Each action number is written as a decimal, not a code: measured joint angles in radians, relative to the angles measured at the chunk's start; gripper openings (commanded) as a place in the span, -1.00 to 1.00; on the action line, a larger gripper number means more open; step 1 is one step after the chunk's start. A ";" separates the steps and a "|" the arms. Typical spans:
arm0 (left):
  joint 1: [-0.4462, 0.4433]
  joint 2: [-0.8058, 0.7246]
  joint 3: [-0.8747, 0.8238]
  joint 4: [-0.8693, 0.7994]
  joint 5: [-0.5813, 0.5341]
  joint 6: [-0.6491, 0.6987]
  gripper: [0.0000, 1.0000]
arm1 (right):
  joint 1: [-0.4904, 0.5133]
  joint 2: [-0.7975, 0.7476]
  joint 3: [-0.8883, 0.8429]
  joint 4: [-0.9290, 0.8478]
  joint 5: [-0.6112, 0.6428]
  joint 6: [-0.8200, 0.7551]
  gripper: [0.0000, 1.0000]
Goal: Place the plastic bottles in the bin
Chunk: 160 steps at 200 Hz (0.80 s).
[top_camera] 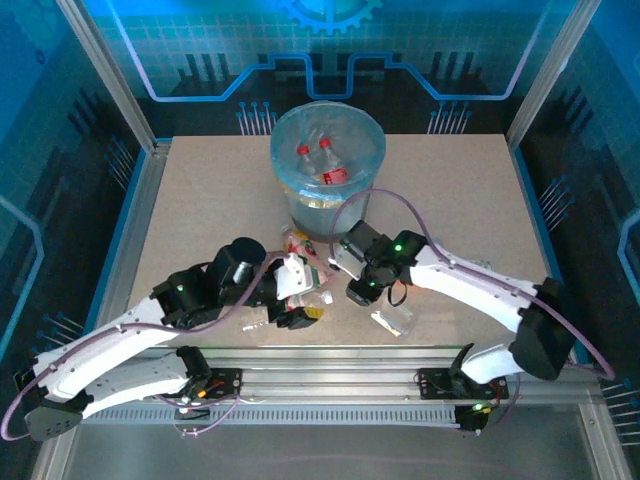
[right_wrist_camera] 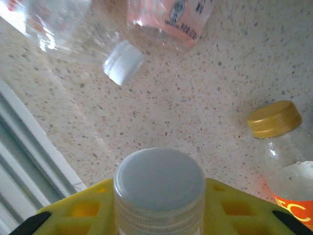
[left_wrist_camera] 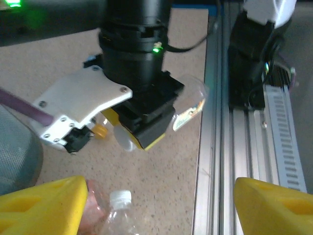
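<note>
The bin, pale blue and round, stands at the table's back middle with red-capped bottles inside. My right gripper is shut on a clear bottle just below its pale grey cap; the left wrist view shows that bottle lying low over the table. My left gripper is open, its yellow fingers wide apart over a white-capped clear bottle and a pink one. A gold-capped bottle with an orange label lies beside the right gripper.
The two grippers sit close together near the table's front middle, with loose bottles between them and the bin. The aluminium rail along the front edge runs just beside the held bottle. A pink-labelled bottle lies ahead of the right gripper.
</note>
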 measured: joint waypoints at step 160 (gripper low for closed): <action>0.385 0.331 0.703 0.034 -0.171 -0.457 0.39 | -0.063 -0.169 0.563 0.317 0.053 -0.039 -0.66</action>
